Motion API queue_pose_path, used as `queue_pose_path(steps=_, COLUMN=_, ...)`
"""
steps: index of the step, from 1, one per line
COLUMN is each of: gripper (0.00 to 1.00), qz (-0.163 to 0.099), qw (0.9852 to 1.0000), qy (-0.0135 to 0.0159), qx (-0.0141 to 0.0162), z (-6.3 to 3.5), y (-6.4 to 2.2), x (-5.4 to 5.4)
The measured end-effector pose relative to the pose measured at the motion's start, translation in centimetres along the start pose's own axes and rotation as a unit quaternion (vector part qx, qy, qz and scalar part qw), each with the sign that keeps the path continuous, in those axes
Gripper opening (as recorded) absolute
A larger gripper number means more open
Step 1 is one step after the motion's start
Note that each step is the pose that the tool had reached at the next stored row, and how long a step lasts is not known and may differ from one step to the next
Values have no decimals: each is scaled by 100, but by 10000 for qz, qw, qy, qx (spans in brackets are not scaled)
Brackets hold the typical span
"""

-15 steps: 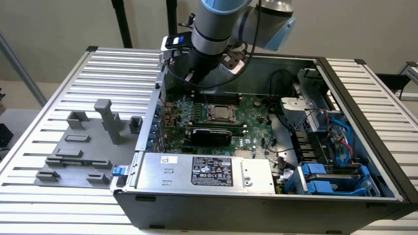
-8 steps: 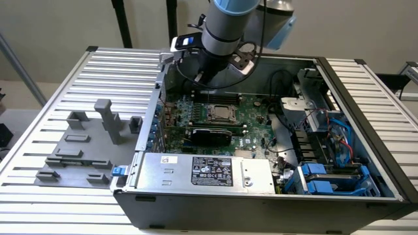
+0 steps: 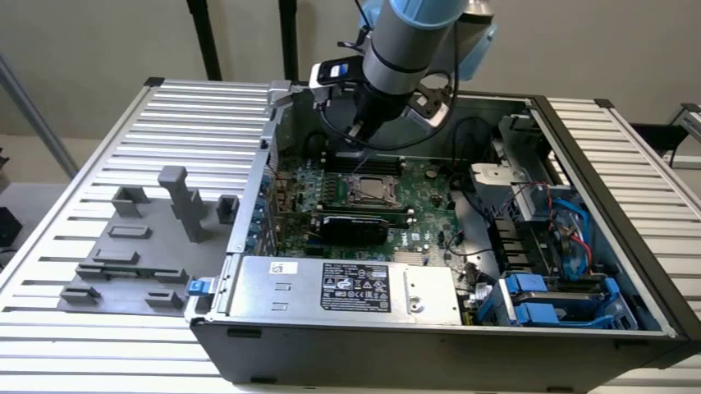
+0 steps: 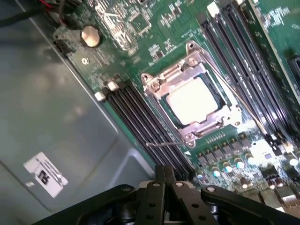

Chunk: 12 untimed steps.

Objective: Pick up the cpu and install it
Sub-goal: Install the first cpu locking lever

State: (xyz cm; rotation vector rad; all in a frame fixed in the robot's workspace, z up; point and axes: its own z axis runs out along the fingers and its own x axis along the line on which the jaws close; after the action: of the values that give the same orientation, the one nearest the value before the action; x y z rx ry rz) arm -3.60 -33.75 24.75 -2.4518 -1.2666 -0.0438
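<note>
1. The motherboard (image 4: 154,28) is dark green, speckled with tiny silver parts.
2. At its middle, the cpu (image 4: 192,101) shows a pale silvery-white top inside the socket frame (image 4: 213,119), shiny metal.
3. Beside the socket, the memory slots (image 4: 140,122) are black with white end clips.
4. The gripper (image 4: 164,180) is matte black.
5. Near the motherboard's front edge, the power supply (image 3: 350,287) is bare grey with a black label.
6. The fixture blocks (image 3: 148,246) outside the case are plain grey.

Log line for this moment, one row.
gripper: shut, empty, above motherboard | cpu: seated in socket | case: open
</note>
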Motion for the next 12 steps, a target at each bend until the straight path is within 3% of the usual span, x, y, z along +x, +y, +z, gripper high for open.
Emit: queue_pose_path(steps=12, gripper=11, qz=2, qw=10000, qy=-8, qx=-7, z=154, y=40, x=-50)
